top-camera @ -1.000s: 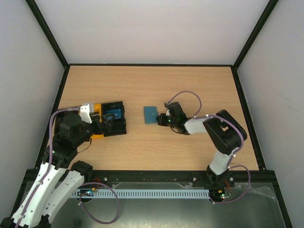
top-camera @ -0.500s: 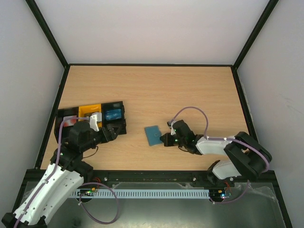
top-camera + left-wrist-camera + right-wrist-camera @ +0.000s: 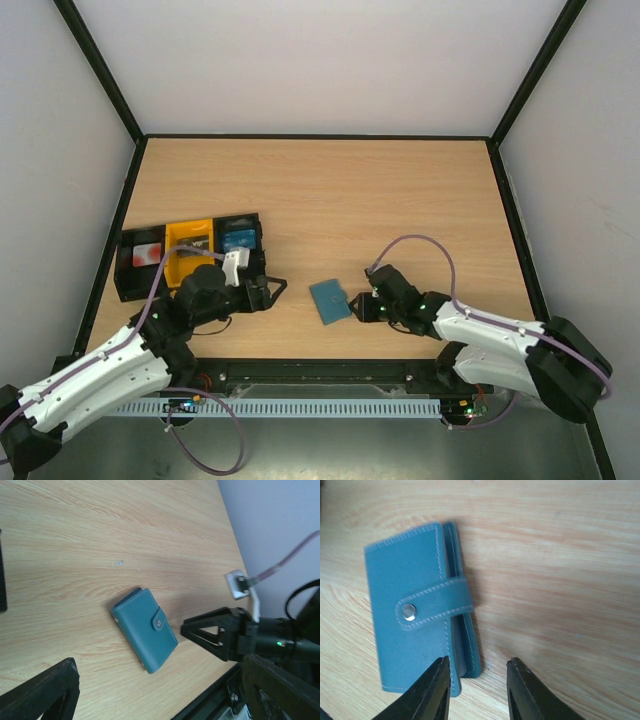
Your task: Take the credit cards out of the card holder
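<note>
The closed teal-blue soft folding card holder (image 3: 328, 300) lies flat on the wooden bench (image 3: 330, 190), towards its near edge. The right fingers (image 3: 434, 692) sit just beside it, parted and empty. The left fingers (image 3: 47, 695) gape wide, empty.

Bright even light w/ soft shadow by card holder (image 3: 405, 570); sharp.

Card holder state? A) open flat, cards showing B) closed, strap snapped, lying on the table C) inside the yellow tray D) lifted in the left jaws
B: the card holder lies flat on the table with its strap snapped across; neither arm's jaws grip it.
</note>
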`<state>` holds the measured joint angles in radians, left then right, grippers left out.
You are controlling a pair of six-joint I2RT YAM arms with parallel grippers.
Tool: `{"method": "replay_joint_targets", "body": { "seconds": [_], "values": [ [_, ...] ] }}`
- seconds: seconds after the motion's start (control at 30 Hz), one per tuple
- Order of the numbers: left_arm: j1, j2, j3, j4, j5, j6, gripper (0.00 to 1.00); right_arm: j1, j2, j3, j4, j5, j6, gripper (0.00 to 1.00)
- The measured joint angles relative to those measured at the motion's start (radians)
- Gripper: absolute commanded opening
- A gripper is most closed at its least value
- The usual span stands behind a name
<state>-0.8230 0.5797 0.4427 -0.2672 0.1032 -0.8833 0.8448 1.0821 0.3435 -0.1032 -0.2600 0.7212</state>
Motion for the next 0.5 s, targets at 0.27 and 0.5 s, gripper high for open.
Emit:
{"method": "replay_joint_targets", "body": {
  "seconds": [0.27,0.5],
  "values": [
    [-0.008,-0.025,0.072,-0.038,-0.111,0.017,1.0,0.004,-0.067,0.099,-0.095,0.098,0.012,0.32],
    [-0.008,-0.075,0.134,-0.094,-0.158,0.051,1.0,0.04,0.01,0.164,-0.1,0.155,-0.002,0.32]
  ]
}}
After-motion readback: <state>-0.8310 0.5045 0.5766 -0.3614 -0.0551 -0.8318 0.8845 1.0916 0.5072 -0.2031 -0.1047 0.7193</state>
